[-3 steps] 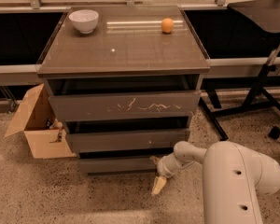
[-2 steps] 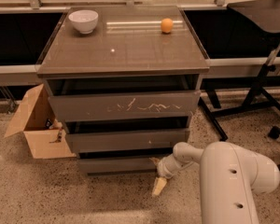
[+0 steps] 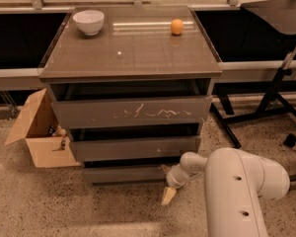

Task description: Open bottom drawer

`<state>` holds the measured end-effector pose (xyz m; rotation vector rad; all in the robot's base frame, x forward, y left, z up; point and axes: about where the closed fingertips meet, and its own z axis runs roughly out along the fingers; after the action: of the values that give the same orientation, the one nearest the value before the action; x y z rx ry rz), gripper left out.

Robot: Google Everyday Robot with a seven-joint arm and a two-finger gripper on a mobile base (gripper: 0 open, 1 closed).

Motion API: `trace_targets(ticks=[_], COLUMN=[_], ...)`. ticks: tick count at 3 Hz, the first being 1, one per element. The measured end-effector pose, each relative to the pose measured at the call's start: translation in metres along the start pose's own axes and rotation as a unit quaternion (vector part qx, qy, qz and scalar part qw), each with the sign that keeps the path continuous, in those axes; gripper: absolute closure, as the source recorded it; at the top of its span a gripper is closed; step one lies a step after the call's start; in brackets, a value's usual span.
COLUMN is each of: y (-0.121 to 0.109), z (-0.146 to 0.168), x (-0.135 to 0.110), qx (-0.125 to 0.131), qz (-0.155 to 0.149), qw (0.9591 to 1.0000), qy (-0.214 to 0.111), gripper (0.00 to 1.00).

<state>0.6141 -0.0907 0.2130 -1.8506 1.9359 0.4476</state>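
Observation:
The bottom drawer (image 3: pixel 128 174) is the slimmest, lowest grey-brown front of the cabinet, plain and flat. It stands slightly out, with a dark gap above it. My gripper (image 3: pixel 166 182) is at the right end of this front, low near the floor, on my white arm (image 3: pixel 237 181) that reaches in from the lower right. One tan finger (image 3: pixel 167 195) points down to the floor. The other tip (image 3: pixel 163 169) is at the drawer's top edge. The jaws stand apart.
Above are the mid-sized front (image 3: pixel 135 148) and the tall scratched front (image 3: pixel 133 111). A white bowl (image 3: pixel 88 21) and an orange (image 3: pixel 176 26) sit on the cabinet top. An open cardboard box (image 3: pixel 39 132) stands on the floor to the left. A black stand (image 3: pixel 271 98) is on the right.
The gripper has stayed at the right end of the bottom drawer. The arm's body has shifted a little to the left.

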Motion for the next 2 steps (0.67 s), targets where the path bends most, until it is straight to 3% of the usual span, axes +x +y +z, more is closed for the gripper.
trace_targets(ticks=[2], y=[-0.022], z=[0.000], x=[0.003], qx=[0.045], qz=[-0.031], qw=[0.9984], qy=[-0.012], gripper=[0.00])
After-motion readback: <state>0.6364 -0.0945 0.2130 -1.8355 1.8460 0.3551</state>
